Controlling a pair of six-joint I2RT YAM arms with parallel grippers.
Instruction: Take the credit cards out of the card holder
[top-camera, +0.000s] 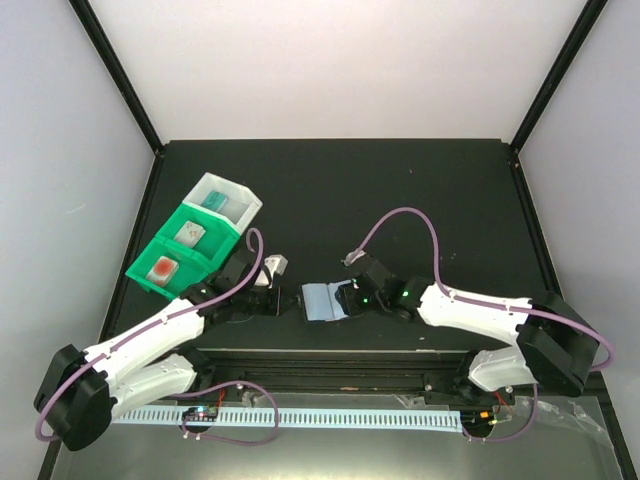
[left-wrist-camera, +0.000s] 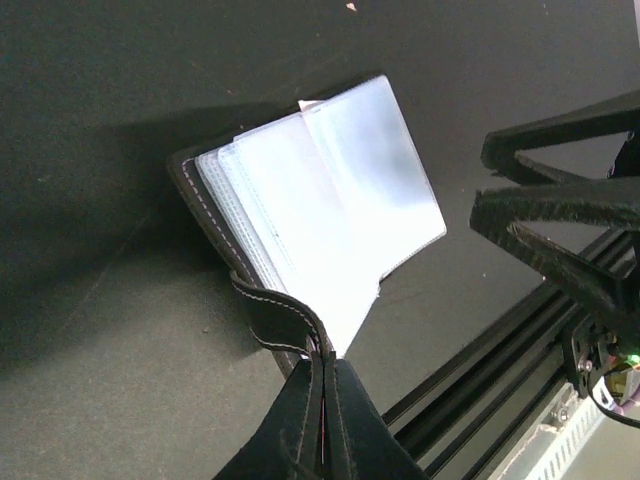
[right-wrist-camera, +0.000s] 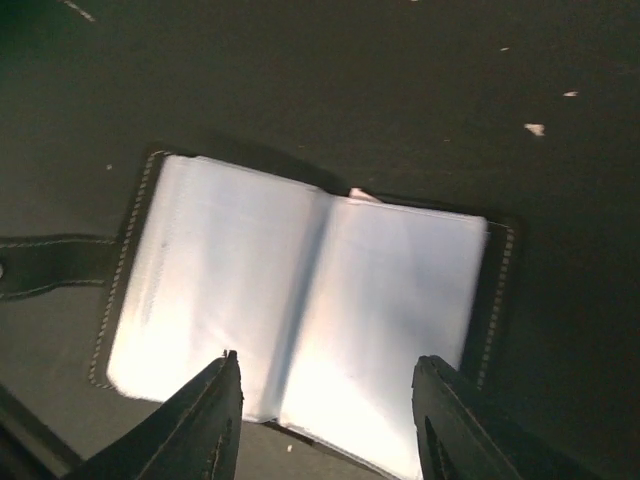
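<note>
The card holder (top-camera: 325, 300) lies open, clear pockets up, near the front edge of the black table (top-camera: 400, 190), just beside the rail (left-wrist-camera: 480, 380). The left gripper (left-wrist-camera: 322, 358) is clamped tight on its leather strap. The right gripper (right-wrist-camera: 326, 365) hangs over the pages, jaws apart, holding nothing. Open tabletop stretches behind. Credit cards (top-camera: 188, 233) sit in the green and white bins (top-camera: 210, 243) at far left, their print too small to read.

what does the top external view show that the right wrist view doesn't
Only the top external view: the green and white bins at the left, holding a teal card, a pale card and a red-marked card, plus the left pincer shut at the card holder's left end. Only the right wrist view: the holder's stitched edge, its strap, and the right pincer open over the near edge. Both: the card holder lying open on the black table.
</note>
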